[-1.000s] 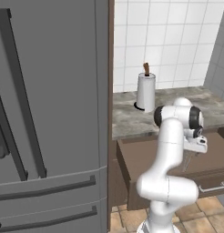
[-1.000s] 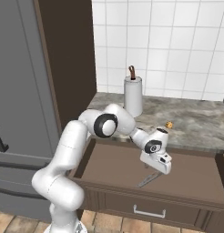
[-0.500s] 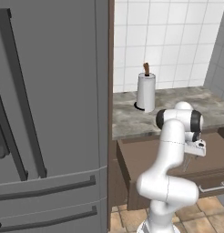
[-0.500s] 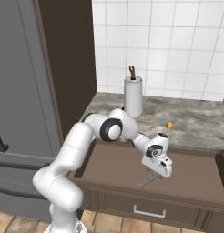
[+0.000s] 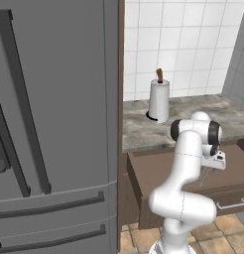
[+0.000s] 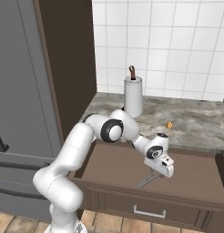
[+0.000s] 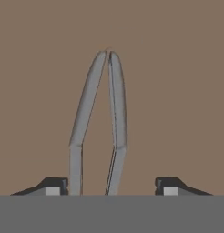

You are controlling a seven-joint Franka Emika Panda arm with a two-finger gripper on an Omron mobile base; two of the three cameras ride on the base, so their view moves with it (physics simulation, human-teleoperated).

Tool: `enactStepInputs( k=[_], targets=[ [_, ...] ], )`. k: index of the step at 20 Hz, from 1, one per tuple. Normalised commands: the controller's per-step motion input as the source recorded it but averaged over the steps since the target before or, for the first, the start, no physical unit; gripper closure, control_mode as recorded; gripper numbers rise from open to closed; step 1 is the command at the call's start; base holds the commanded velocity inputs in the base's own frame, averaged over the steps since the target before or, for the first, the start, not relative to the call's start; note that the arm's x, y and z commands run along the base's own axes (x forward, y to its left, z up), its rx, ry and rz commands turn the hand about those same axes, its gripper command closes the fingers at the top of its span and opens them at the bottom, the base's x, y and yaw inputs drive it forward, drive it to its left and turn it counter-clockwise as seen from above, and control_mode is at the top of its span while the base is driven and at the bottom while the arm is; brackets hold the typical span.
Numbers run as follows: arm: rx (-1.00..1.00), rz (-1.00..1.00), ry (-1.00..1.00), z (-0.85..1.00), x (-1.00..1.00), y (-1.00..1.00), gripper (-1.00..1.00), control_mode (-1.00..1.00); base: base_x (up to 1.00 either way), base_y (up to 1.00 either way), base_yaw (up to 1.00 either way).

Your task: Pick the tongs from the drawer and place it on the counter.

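Gripper (image 7: 111, 186) hangs wide open astride the tongs (image 7: 98, 123) in the drawer (image 6: 109, 166), apparently not gripping; grasp, lift and counter (image 6: 196, 125) placement remain.

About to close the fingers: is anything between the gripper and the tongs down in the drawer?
Nothing visible. In the hand view the tongs lie on the bare drawer floor, between the open gripper tips.
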Motion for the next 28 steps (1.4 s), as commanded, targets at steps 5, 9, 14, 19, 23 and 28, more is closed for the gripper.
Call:
enactStepInputs(
  k=[5, 9, 14, 19, 23, 28],
  targets=[
    [-0.10, 0.00, 0.00, -0.69, -0.46, 0.00, 1.00, -1.00, 0.00, 0.00, 0.00],
    [-0.07, 0.00, 0.00, -0.73, -0.58, 0.00, 1.00, -1.00, 0.00, 0.00, 0.00],
    [0.01, 0.00, -0.13, -0.08, -0.75, -0.07, 1.00, -1.00, 0.00, 0.00, 0.00],
    [0.17, -0.04, -0.20, 0.61, -0.68, -0.28, 1.00, -1.00, 0.00, 0.00, 0.00],
    [0.21, -0.15, -0.22, 0.98, -0.39, -0.26, 1.00, -1.00, 0.00, 0.00, 0.00],
    [0.07, -0.20, -0.27, 1.00, 0.07, -0.02, 1.00, -1.00, 0.00, 0.00, 0.00]
  ],
)
